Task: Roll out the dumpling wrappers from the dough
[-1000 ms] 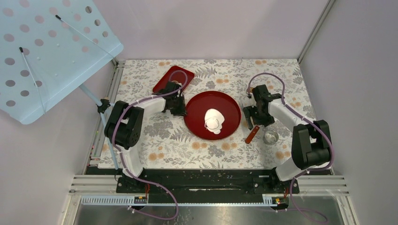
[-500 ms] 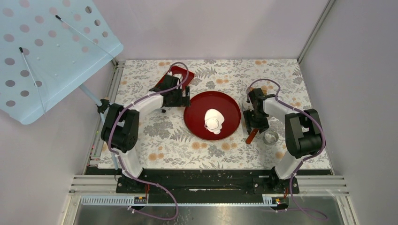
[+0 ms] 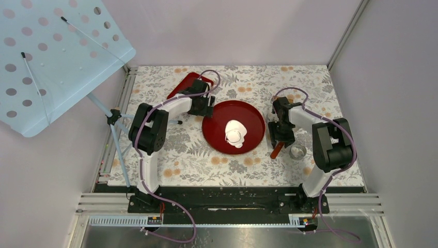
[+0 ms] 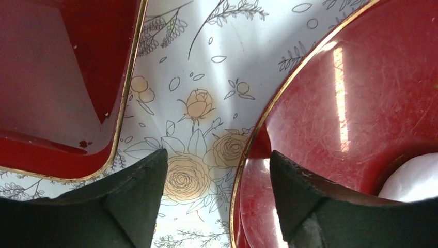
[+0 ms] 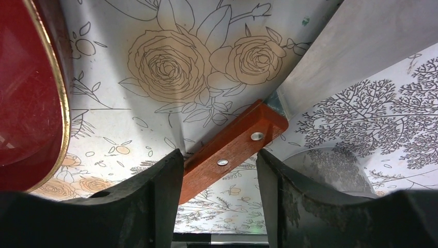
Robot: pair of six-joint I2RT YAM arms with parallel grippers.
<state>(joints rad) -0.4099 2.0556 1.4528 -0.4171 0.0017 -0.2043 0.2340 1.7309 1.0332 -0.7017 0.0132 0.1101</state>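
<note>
Dough (image 3: 236, 129): one white patch at the middle of the round red plate (image 3: 212, 135), lying flat. Its long axis runs far to near. At its near-left end we see a round outline (image 3: 233, 136), but we cannot tell whether this is a wrapper cut free.

Left arm: it reaches far and bends right. The left tool (image 4: 218, 161) points down over the table (image 3: 175, 155), in the gap between the rectangular tray (image 4: 62, 77) and the plate. It is released, jaws wide, with nothing between them.

Right arm: folded, with the elbow near the right edge. The right tool (image 5: 219, 155) points down just right of the plate. Its jaws straddle the wooden handle (image 5: 232, 150) of a scraper, which lies oblique, with the metal blade (image 5: 330, 51) beyond. We cannot tell whether they press it.

A clear cup (image 3: 298, 151) stands just beside the handle.
</note>
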